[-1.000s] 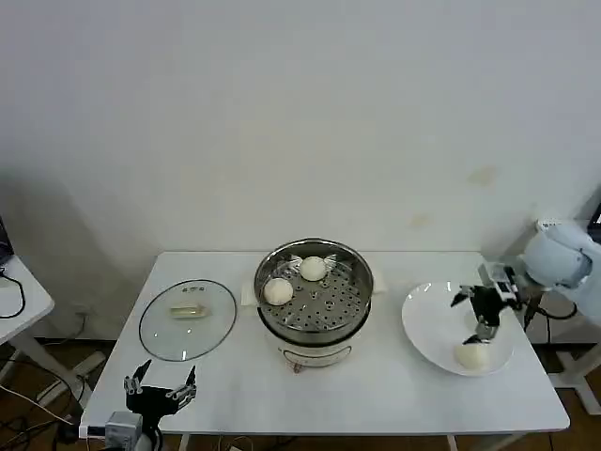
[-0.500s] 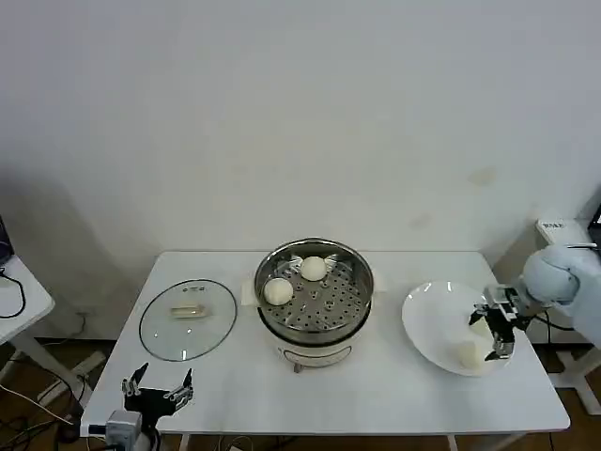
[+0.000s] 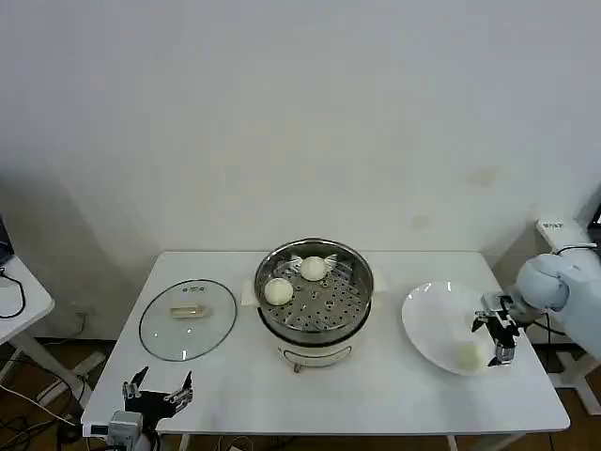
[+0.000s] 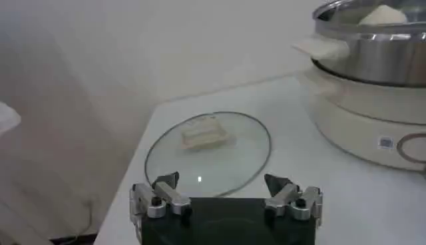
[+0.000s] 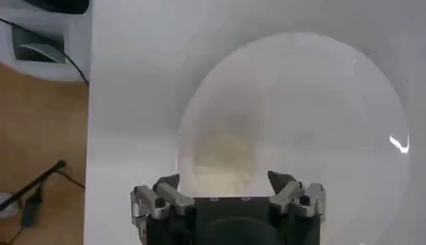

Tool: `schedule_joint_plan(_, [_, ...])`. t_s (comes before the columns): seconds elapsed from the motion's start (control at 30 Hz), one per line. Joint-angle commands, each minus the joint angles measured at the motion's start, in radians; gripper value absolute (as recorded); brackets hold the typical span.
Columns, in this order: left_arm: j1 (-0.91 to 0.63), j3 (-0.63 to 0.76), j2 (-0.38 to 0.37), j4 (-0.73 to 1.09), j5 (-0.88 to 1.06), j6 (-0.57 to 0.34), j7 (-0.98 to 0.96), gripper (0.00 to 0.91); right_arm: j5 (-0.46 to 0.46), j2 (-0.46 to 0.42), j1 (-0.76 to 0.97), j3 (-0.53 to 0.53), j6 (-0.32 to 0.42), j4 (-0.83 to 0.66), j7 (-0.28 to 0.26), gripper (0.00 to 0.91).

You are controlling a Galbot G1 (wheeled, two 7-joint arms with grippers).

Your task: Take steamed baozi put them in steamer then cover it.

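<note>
Two cream-white baozi (image 3: pixel 278 290) (image 3: pixel 313 269) lie in the perforated basket of the steel steamer (image 3: pixel 357 303) at the table's middle. Another baozi (image 3: pixel 467 354) (image 5: pixel 223 158) rests on the white plate (image 3: pixel 430 319) (image 5: pixel 319 106) at the right. My right gripper (image 3: pixel 498 340) (image 5: pixel 223 182) stands open just over that baozi, a finger on each side, not touching it. The glass cover (image 3: pixel 188 319) (image 4: pixel 208 153) with its cream handle lies flat on the table, left of the steamer. My left gripper (image 3: pixel 156 387) (image 4: pixel 223 185) hangs open at the table's front left edge, short of the cover.
The white table (image 3: pixel 376 395) has open room in front of the steamer. Its right edge runs close beside the plate. A second small table (image 3: pixel 19 301) stands at the far left, and cables lie on the floor (image 5: pixel 40 193) beyond the left edge.
My right gripper has moved right and down from above the plate's middle to the baozi at the plate's near right side. The left gripper has sunk slightly.
</note>
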Motion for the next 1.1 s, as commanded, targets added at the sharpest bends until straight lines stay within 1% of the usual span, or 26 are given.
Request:
schedule_joint_plan(0.03, [-0.002, -0.002, 0.002, 0.008, 0.000, -0.001, 0.000, 0.907, -0.026, 0.022, -0.016, 0.010, 0.005, -0.029, 0.002, 0.907])
schedule_joint_plan(0.53, [-0.016, -0.017, 0.005, 0.029, -0.003, -0.002, 0.000, 0.907, -0.028, 0.084, -0.018, 0.004, -0.003, -0.085, 0.021, 0.907])
schedule_joint_plan(0.67, [-0.020, -0.014, 0.000, 0.035, -0.002, -0.001, 0.000, 0.907, -0.025, 0.089, -0.021, 0.001, -0.007, -0.093, 0.028, 0.907])
schedule_joint_plan(1.1, [-0.031, -0.014, -0.001, 0.049, -0.002, 0.000, 0.002, 0.907, -0.024, 0.090, -0.020, -0.009, -0.009, -0.098, 0.022, 0.907])
